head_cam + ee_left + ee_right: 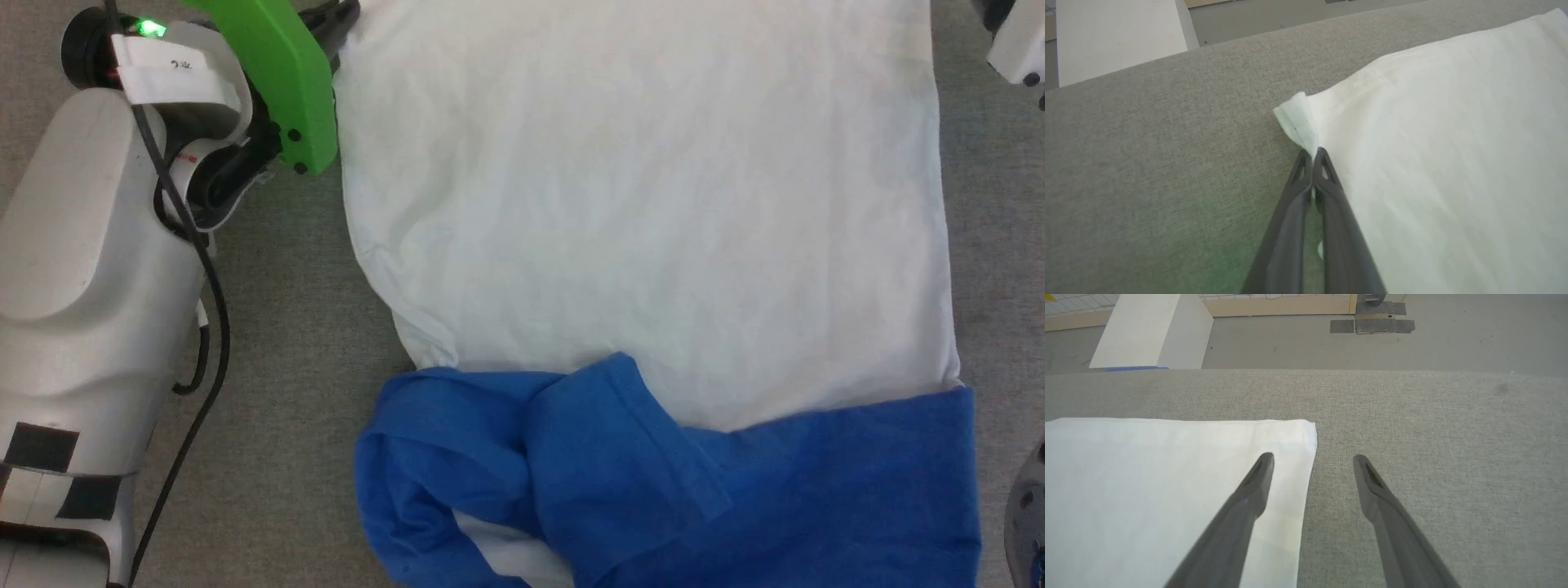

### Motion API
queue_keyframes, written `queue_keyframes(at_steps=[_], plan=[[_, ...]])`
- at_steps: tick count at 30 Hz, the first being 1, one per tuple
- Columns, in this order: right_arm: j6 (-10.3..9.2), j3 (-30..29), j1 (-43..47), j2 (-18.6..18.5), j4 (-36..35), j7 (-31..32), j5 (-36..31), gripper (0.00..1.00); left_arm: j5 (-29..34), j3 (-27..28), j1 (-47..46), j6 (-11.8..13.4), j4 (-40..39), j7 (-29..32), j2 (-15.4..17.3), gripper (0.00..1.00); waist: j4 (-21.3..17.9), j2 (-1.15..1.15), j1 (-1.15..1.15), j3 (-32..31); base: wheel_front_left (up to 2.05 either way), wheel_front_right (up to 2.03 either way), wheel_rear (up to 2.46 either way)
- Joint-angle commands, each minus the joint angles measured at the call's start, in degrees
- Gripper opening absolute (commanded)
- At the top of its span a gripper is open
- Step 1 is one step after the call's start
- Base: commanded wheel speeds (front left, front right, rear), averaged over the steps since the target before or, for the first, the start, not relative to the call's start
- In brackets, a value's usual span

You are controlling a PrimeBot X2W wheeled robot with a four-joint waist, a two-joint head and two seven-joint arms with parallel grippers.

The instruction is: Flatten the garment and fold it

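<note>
Nearest, blue sleeves of the garment (653,204) lie bunched on the desk (277,343); farther off, the left tool (1312,153) pinches one hem corner, the right tool (1313,458) gapes astride the other. Probably flattening: next the right tool must grip, both pull taut

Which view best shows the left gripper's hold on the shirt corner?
Left wrist view: the left gripper is shut on a white corner of the garment. Head view shows the green wrist cover at that edge, not the pinch. Right wrist view shows another corner, by the open right gripper.

Matt cloth garment (645,204); rough woven tbl (286,327)
</note>
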Motion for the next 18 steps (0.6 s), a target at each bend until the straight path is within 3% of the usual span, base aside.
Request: queue_keyframes(at_steps=[1, 13, 14, 15, 16, 17, 18], plan=[[-0.08, -0.1, -1.3, 0.3, 1.3, 0.4, -0.8, 1.00, -0.6, -0.3, -1.2, -0.4, 0.0, -0.2, -0.2, 0.00, 1.2, 0.00, 0.00, 0.9, 0.00, 0.00, 0.00], [-0.08, -1.1, -4.2, 1.5, 9.8, 2.7, -6.9, 1.00, -1.8, -3.3, -2.2, -0.4, 0.9, -1.2, -1.1, 0.00, 3.4, 0.00, 0.00, 2.0, 0.00, 0.00, 0.00], [-0.08, -1.0, -4.3, 1.6, 10.1, 2.6, -7.0, 0.83, -1.9, -3.4, -2.3, -0.4, 1.0, -1.3, -1.2, 0.00, 3.5, 0.00, 0.00, 2.1, 0.00, 0.00, 0.00], [-0.08, -0.9, -4.5, 1.6, 10.3, 2.1, -7.2, 0.40, -2.0, -3.6, -2.5, -0.4, 1.0, -1.5, -1.2, 0.00, 3.7, 0.00, 0.00, 2.3, 0.00, 0.00, 0.00], [-0.08, -0.8, -4.7, 1.4, 10.4, 1.7, -7.4, 0.19, -2.1, -3.7, -2.6, -0.4, 1.1, -1.6, -1.2, 0.00, 3.7, 0.00, 0.00, 2.4, 0.00, 0.00, 0.00], [-0.08, -0.9, -4.8, 1.3, 10.6, 1.1, -7.7, 0.00, -2.2, -3.9, -2.8, -0.4, 1.2, -1.8, -1.2, 0.00, 3.8, 0.00, 0.00, 2.5, 0.00, 0.00, 0.00], [-0.08, -1.1, -4.9, 1.3, 10.8, 0.7, -8.0, 0.00, -2.3, -4.0, -2.9, -0.4, 1.3, -2.0, -1.2, 0.00, 3.8, 0.00, 0.00, 2.6, 0.00, 0.00, 0.00]])
